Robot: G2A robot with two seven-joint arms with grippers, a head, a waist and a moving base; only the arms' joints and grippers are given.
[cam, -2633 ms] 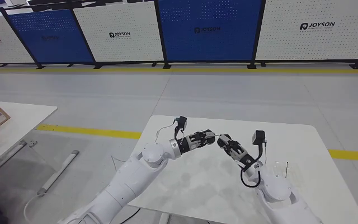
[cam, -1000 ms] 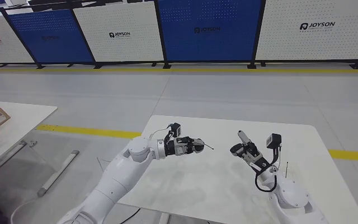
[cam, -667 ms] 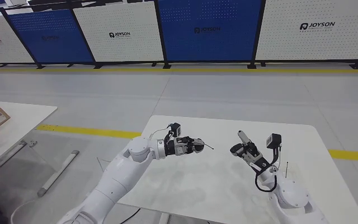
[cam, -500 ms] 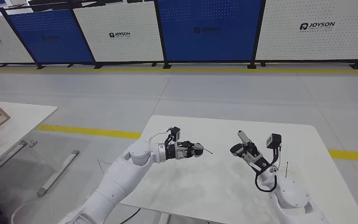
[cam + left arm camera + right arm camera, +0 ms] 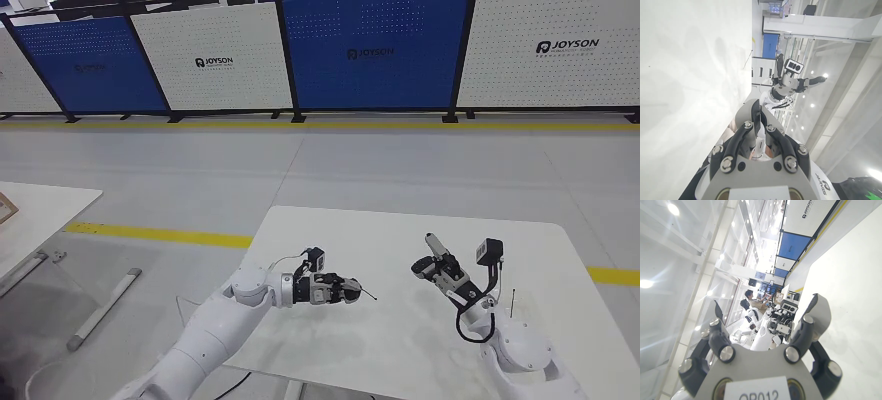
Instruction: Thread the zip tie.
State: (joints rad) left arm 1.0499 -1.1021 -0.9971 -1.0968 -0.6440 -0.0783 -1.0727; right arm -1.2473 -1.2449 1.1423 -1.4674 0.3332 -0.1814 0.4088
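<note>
The zip tie [image 5: 367, 295] is held by one end in the left gripper [image 5: 350, 291], whose fingers [image 5: 754, 111] are pressed together on it, over the left half of the table [image 5: 400, 345] and nearer its near edge. Its long axis lies roughly level, with the free tip pointed toward the table's right edge. The right gripper [image 5: 425, 255] is held raised over the right half, fingers [image 5: 817, 308] spread wide with nothing between them, well apart from the tip (and apparently higher). The coming move is judged to turn on that gap: the tip would have to be met along the strap's own line.
</note>
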